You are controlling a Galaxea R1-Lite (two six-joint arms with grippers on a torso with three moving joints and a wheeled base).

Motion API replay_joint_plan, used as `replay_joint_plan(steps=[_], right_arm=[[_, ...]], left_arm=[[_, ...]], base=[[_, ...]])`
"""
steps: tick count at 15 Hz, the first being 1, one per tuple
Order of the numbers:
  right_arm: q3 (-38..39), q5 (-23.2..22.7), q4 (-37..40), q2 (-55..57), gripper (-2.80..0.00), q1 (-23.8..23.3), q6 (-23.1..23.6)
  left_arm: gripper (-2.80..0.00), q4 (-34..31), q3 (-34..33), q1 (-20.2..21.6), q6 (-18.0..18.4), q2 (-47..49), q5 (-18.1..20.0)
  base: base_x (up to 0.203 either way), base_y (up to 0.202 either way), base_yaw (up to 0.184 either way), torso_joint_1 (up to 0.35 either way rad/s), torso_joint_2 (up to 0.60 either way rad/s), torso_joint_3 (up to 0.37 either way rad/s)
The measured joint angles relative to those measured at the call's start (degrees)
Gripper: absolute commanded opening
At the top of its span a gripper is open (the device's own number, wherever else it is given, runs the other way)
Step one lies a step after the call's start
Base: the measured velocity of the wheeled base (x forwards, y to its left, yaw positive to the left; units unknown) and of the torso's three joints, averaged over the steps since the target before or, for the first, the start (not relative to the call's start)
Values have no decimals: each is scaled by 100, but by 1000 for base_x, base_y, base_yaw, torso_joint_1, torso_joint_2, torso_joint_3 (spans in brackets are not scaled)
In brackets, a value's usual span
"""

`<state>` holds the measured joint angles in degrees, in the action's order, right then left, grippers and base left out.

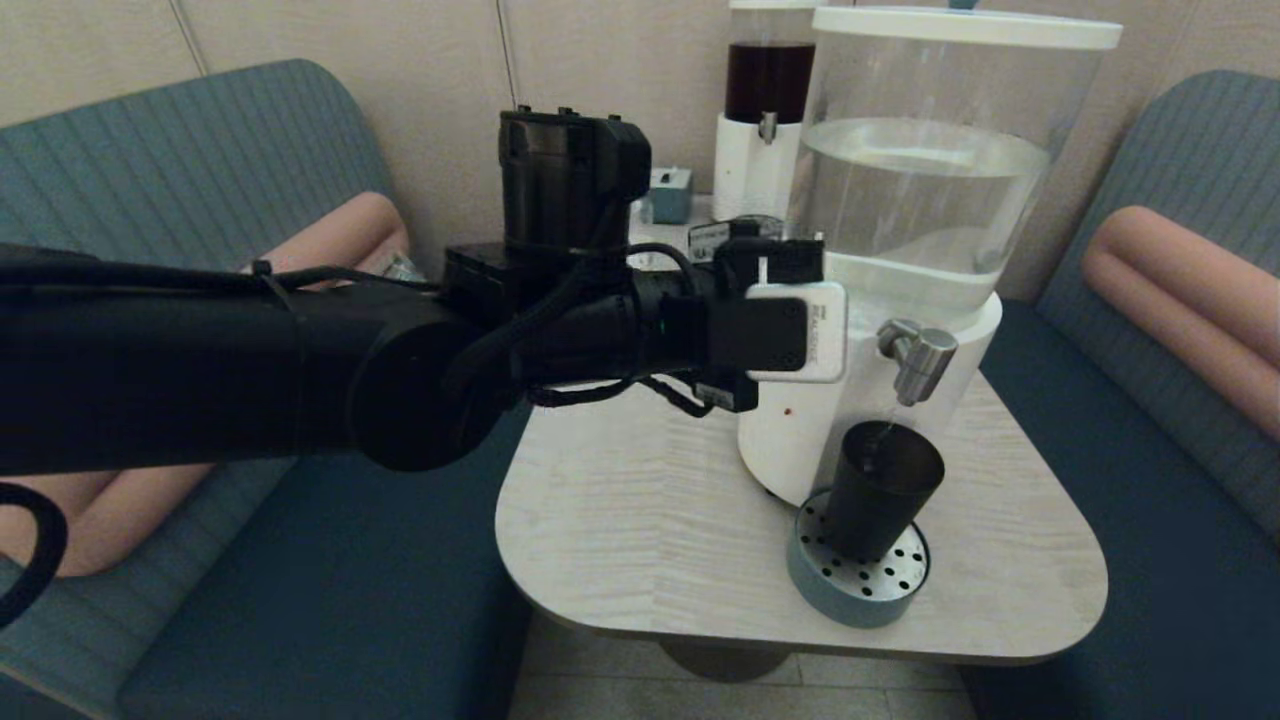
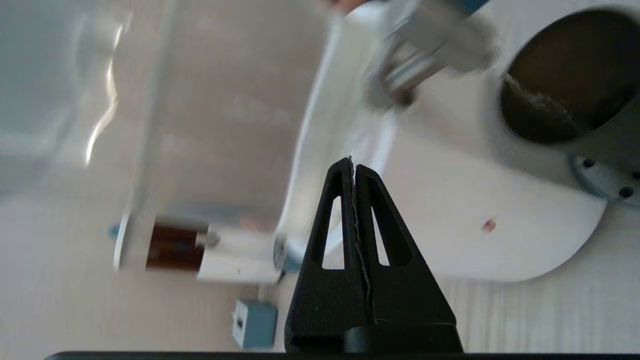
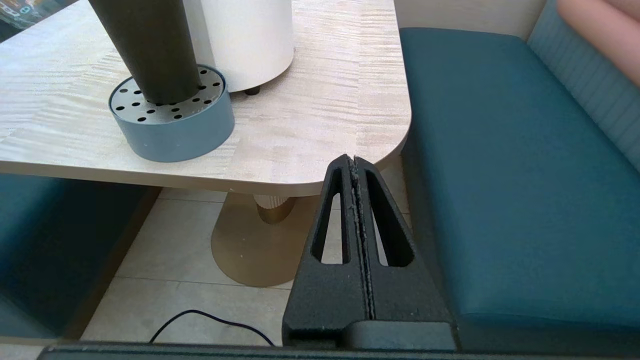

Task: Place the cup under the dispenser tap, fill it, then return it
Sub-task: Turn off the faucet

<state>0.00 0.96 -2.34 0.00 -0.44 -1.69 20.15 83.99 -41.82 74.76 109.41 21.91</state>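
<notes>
Dark translucent plastic, tapered: the cup point(image 1: 882, 488) stands upright on the round blue-grey drip tray point(image 1: 858, 578), directly beneath the dispenser tap point(image 1: 918, 358). Head view: a thin stream of water runs from the spout into the cup. Above the white base point(image 1: 800, 440), the clear tank point(image 1: 925, 190) holds water to roughly half its height. Behind it stands a second, smaller dispenser point(image 1: 765, 100) with dark liquid. Both sit on the pale wood-grain table point(image 1: 640, 500). My left arm reaches across from the left, its wrist close beside the white base; the fingers are hidden from this view.

Left wrist view: my left gripper point(image 2: 354, 167) has its two black fingers pressed together, holding nothing, their tips near the white base. The tap point(image 2: 425, 50) is blurred; past it the cup's open mouth point(image 2: 565, 85) shows some water inside. The dark-liquid dispenser point(image 2: 200, 250) and a small blue box point(image 2: 254, 322) lie further off.

Right wrist view: my right gripper point(image 3: 354, 165) is parked low beside the table's corner, above the tiled floor point(image 3: 170, 260) and next to the teal bench seat point(image 3: 500, 175), fingers together and empty. The cup point(image 3: 150, 50) stands on the perforated tray point(image 3: 172, 120), well apart from this gripper.
</notes>
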Motion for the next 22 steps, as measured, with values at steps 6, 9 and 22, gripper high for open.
replay_joint_plan(steps=[6, 9, 22], right_arm=[[0, 0, 0, 0, -280, 0, 5], [0, -2, 0, 0, -280, 0, 2], [0, 1, 2, 0, -280, 0, 2]], left_arm=[[-280, 7, 4, -133, 356, 153, -17], [-280, 150, 137, -159, 590, 227, -122], [-280, 252, 222, -463, 561, 460, -135]], base=[[0, 0, 0, 0, 0, 0], [0, 0, 0, 0, 0, 0], [0, 0, 0, 0, 0, 0]])
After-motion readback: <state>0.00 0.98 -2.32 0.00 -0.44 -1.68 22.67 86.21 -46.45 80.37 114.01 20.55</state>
